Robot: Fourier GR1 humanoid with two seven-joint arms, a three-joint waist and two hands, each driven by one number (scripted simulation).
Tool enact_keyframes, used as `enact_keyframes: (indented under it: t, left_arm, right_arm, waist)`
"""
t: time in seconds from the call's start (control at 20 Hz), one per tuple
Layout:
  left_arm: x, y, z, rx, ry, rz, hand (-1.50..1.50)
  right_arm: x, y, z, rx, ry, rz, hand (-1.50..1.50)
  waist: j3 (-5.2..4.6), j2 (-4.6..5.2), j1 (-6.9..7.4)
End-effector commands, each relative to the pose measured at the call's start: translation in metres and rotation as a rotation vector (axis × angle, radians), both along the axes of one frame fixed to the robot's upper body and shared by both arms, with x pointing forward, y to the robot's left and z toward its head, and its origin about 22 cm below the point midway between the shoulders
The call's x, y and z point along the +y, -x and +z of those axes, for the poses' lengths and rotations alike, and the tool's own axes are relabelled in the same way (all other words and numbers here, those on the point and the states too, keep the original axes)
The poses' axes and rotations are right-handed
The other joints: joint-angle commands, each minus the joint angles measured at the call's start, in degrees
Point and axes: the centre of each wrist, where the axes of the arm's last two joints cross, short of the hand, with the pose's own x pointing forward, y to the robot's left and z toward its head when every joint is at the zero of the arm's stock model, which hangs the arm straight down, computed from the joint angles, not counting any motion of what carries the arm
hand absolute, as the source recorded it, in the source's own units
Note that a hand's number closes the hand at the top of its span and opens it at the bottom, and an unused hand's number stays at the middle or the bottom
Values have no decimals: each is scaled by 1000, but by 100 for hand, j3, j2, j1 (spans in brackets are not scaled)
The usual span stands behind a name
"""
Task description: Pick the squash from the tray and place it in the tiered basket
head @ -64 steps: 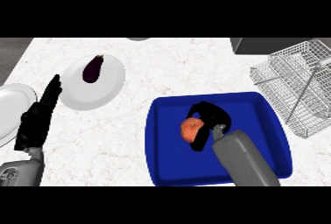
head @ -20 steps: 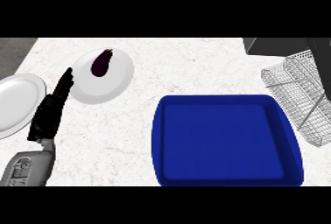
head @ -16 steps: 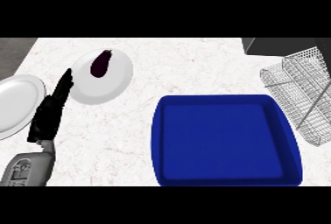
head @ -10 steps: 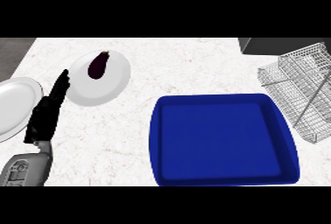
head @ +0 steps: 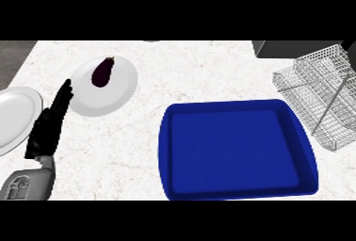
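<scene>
You see a deep blue plastic tray (head: 236, 148) sitting on the white speckled stone counter (head: 195, 66), and nothing lies inside it. The squash is not in view anywhere, and only a black bit of the right hand shows at the upper right edge, so you cannot tell where the squash is or whether that hand has hold of anything. The silver wire tiered basket (head: 321, 96) stands just beside the tray, at its right, and you can see nothing resting in the part that shows. The left hand (head: 52, 123) rests at the left side with its black fingers straight and flat, and it holds nothing. It lies between a plain white round plate (head: 14, 117) and another white round plate (head: 104, 89) that carries a small dark purple eggplant (head: 103, 73). Here is what could go wrong, as a guess: if the squash is up high out of sight, it could miss the basket's narrow shelf and roll onto the counter. The thin wires could also catch a finger if the hand comes down crooked.
</scene>
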Motion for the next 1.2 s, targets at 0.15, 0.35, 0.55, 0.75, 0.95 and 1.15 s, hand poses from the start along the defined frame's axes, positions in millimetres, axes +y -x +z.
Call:
enact_keyframes:
  t: [0.15, 0.35, 0.55, 0.75, 0.95, 1.15]
  left_arm:
    - [-3, -2, 5, 5, 14, 1, 0]
    - [-1, -4, 7, 18, 1, 9, 0]
    - [-1, 7, -5, -10, -13, 6, 0]
    - [6, 1, 6, 21, -5, 19, 0]
    - [4, 2, 1, 11, 2, 2, 0]
    - [10, 7, -2, 14, -1, 26, 0]
  right_arm:
    - [-20, 10, -19, -154, -252, -96, 150]
    - [-13, 12, -45, -188, -326, -136, -150]
    - [-21, 20, -47, -334, -249, -83, -150]
    - [-9, 24, -51, -471, -201, -71, -150]
    - [-24, 31, -19, -562, -93, -53, -150]
    - [-1, 39, -7, -590, -70, -127, -150]
  waist:
    - [5, -13, -42]
    - [0, -31, -71]
    - [-2, -28, -76]
    - [-4, -44, -118]
    - [-4, -37, -93]
    - [-14, -101, -230]
